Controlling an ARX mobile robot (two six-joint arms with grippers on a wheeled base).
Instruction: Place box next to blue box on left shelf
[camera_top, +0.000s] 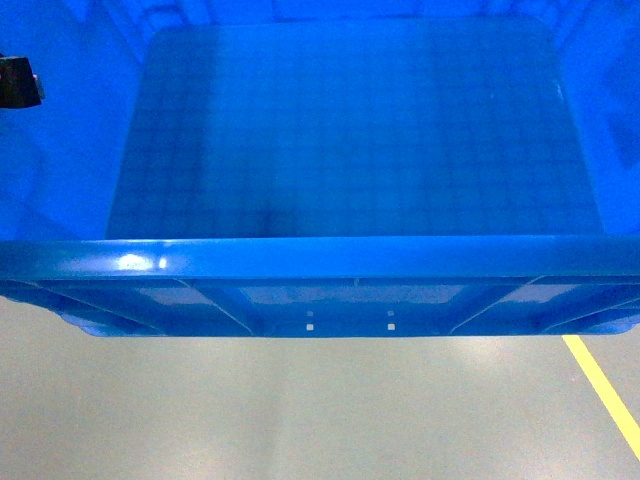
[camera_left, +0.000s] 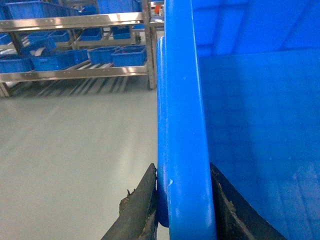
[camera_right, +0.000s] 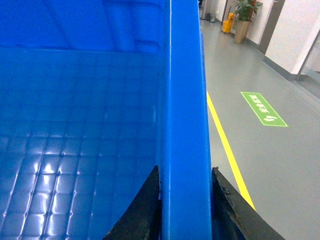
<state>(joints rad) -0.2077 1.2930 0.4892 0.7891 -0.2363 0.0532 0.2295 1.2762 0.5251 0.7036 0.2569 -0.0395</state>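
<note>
Held up off the floor, a big bright-blue box filling most of the head view, far wall and both sides cut off by the picture edges. Only a dark scrap of the left arm visible at the left edge of that view; neither hand seen there. Open top up, grid-patterned bottom in plain sight, thick glossy rim nearest the camera with slanted ribs and two small square holes under it.

Below the box, smooth grey floor with a yellow line running off at the lower right. In the right wrist view, the same line beside the box, a green floor sign farther out, pale walls beyond, and a potted plant with something yellow next to it, too small to make out. In the left wrist view, well apart from the box across the floor, a metal rack with a roller bed carrying several smaller blue bins; rack's left part and top cut off, details blurred.

Left hand pinching the box's left rim, one dark worn finger outside the wall and one inside. Right hand clamped the same way on the right rim, fingers touching both faces of the wall.
</note>
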